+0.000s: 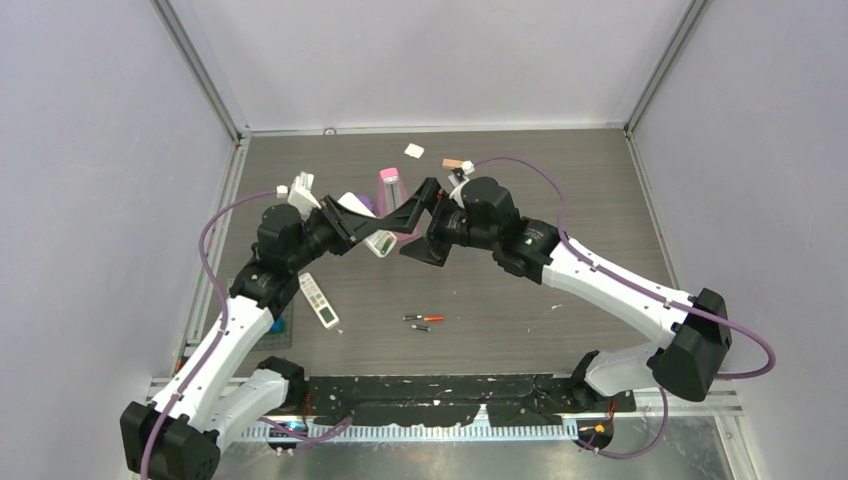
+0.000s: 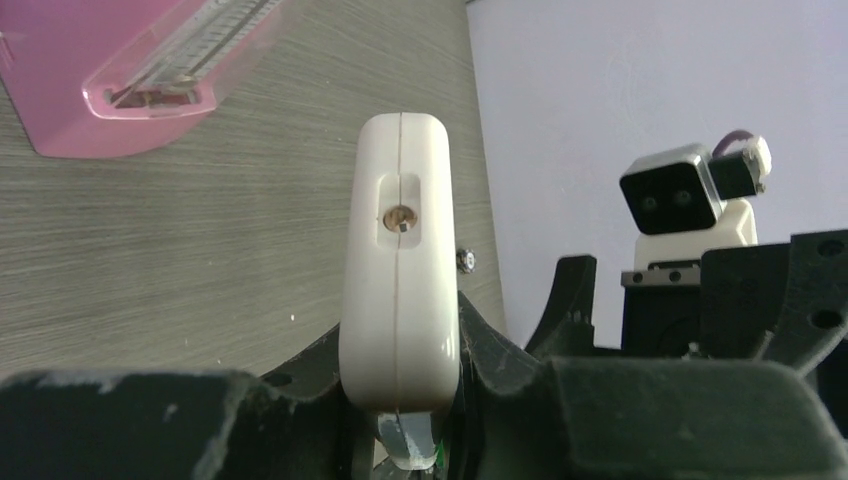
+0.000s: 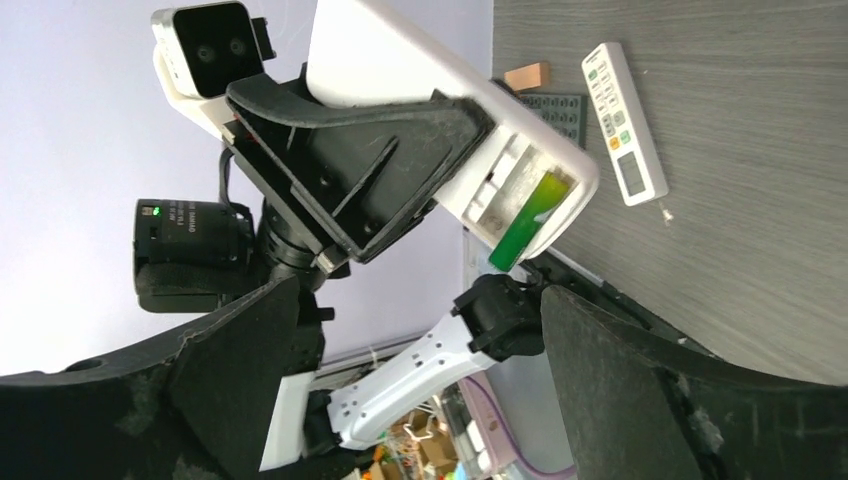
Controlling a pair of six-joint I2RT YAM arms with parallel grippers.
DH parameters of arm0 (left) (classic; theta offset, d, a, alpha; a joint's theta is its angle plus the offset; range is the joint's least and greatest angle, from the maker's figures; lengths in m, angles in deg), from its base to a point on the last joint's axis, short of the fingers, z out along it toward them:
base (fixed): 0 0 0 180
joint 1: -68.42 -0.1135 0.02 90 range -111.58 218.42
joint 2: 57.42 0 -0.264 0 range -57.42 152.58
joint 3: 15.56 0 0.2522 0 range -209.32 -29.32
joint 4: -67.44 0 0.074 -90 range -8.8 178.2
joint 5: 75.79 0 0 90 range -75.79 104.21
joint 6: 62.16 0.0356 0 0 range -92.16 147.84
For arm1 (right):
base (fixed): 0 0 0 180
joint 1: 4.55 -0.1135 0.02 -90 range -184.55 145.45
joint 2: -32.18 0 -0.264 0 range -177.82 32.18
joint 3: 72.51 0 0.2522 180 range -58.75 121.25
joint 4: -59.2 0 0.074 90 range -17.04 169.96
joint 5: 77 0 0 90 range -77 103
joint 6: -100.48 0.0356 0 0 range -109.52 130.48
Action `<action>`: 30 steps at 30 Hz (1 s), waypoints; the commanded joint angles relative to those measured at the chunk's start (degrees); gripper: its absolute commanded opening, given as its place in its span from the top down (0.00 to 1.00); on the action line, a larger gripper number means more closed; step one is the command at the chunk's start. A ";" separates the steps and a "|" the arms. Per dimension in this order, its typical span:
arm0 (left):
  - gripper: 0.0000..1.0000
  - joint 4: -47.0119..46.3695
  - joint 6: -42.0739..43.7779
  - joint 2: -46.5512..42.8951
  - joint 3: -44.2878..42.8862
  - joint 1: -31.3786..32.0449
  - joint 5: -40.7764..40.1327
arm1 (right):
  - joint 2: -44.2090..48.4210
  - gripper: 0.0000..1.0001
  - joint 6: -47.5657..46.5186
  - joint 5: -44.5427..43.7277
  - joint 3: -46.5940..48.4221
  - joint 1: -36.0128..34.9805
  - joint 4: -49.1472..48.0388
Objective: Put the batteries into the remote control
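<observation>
Right now I am watching the left gripper [image 1: 352, 226] clamping the white remote [image 1: 380, 242] and holding it up off the table [image 1: 560, 180], tilted. In the left wrist view the remote is standing edge-on between the jaws. The right gripper [image 1: 418, 226] is hanging at the remote's 3 o'clock with its jaws spread wide and nothing in them, its fingers not touching the remote.

Through the right wrist view I am seeing the remote's battery bay lying open, facing that camera. A green battery [image 3: 525, 225] is sitting in the bay, one end poking past the remote's edge.

Three loose batteries [image 1: 423, 322] are lying close together on the table at about 5 o'clock from the held remote, well apart from both grippers; one is showing an orange end. A second remote [image 1: 319, 300] is resting flat at 7 o'clock, beside the left arm. A pink box [image 1: 390, 186] is lying at 12 o'clock.
</observation>
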 commanded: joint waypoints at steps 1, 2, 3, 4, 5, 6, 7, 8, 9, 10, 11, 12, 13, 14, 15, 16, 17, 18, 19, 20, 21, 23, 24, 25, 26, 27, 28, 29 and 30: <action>1.00 -0.90 -0.58 -0.47 -2.80 -0.72 5.83 | 1.42 0.04 -11.78 5.58 -0.76 3.52 -0.27; 1.00 -0.56 -0.53 -0.20 -3.11 -1.07 7.83 | 1.66 0.05 -13.87 6.49 -1.02 4.23 -0.62; 1.00 -0.27 -0.52 0.14 -3.40 -1.40 9.73 | 2.20 0.05 -18.37 7.96 -0.92 5.35 -0.51; 1.00 0.02 -0.58 0.49 -3.75 -1.72 11.99 | 2.66 0.05 -20.85 8.78 -0.32 5.80 -0.43; 1.00 0.09 -0.71 0.86 -4.15 -2.04 14.33 | 2.73 0.05 -26.32 10.33 0.27 6.36 0.28; 1.00 -0.01 -1.03 1.35 -4.40 -2.22 16.55 | 2.46 0.04 -31.64 12.17 2.05 6.52 1.33; 1.00 -0.28 -1.26 1.83 -4.80 -2.33 19.16 | 2.14 0.04 -34.17 13.30 3.03 6.72 3.43; 1.00 -0.37 -1.37 2.30 -5.15 -2.34 21.23 | 1.46 0.04 -38.13 15.66 5.00 6.72 4.79; 1.00 -0.44 -1.42 2.71 -5.55 -2.35 23.02 | 1.11 0.05 -39.65 16.93 5.83 6.75 6.95; 1.00 -0.43 -1.28 3.05 -5.96 -2.37 24.64 | 0.57 0.05 -41.78 19.54 6.80 6.77 7.52; 1.00 -0.33 -1.27 3.28 -6.12 -2.43 26.13 | 0.45 0.04 -42.36 20.50 7.08 6.78 8.25; 1.00 -0.33 -1.21 3.49 -6.27 -2.46 26.88 | 0.29 0.05 -43.25 21.79 7.20 6.71 8.54; 1.00 -0.36 -1.24 3.72 -6.42 -2.44 27.55 | 0.26 0.04 -43.58 22.28 7.06 6.66 8.66; 1.00 -0.47 -1.25 3.85 -6.47 -2.44 28.08 | 0.25 0.05 -43.93 23.11 6.86 6.57 8.62; 1.00 -0.60 -1.32 4.10 -6.58 -2.43 28.47 | 0.24 0.05 -44.00 23.47 6.76 6.54 8.57; 1.00 -0.59 -1.33 4.31 -6.58 -2.43 28.69 | 0.24 0.04 -44.21 24.20 6.55 6.41 8.40; 1.00 -0.71 -1.52 4.43 -6.60 -2.43 28.94 | 0.04 0.05 -44.36 24.41 6.60 6.29 8.37; 1.00 -1.14 -1.78 4.55 -6.58 -2.43 29.17 | -0.12 0.04 -44.74 24.68 6.67 6.04 8.57; 1.00 -1.59 -2.09 4.75 -6.62 -2.43 29.61 | -0.49 0.04 -44.94 24.87 6.94 5.88 8.77; 1.00 -2.15 -2.45 4.88 -6.56 -2.43 30.08 | -0.78 0.05 -45.48 24.84 7.11 5.57 9.68; 1.00 -2.96 -2.80 4.98 -6.59 -2.43 30.72 | -1.67 0.05 -46.21 25.01 7.69 5.22 10.24; 1.00 -4.46 -3.43 5.22 -6.58 -2.41 32.64 | -2.48 0.04 -47.30 24.92 8.83 4.74 12.20; 1.00 -4.60 -3.43 5.23 -6.79 -2.43 33.38 | -2.66 0.05 -47.62 24.82 9.15 4.48 13.33; 1.00 -4.68 -3.39 5.20 -6.80 -2.43 33.84 | -2.99 0.04 -48.13 24.63 9.72 4.18 13.78; 1.00 -4.66 -3.43 5.02 -6.80 -2.43 34.13 | -3.09 0.05 -48.30 24.58 9.90 4.12 14.32; 1.00 -4.63 -3.49 4.94 -6.75 -2.43 34.29 | -3.38 0.05 -48.34 24.50 10.19 3.96 14.45; 1.00 -4.62 -3.48 4.89 -6.67 -2.43 34.30 | -3.55 0.04 -48.19 24.52 10.27 3.88 14.55; 1.00 -4.58 -3.43 4.84 -6.66 -2.43 34.33 | -3.78 0.04 -48.14 24.53 10.57 3.59 14.57; 1.00 -4.56 -3.42 4.91 -6.65 -2.43 34.32 | -3.93 0.05 -48.04 24.53 10.59 3.43 14.41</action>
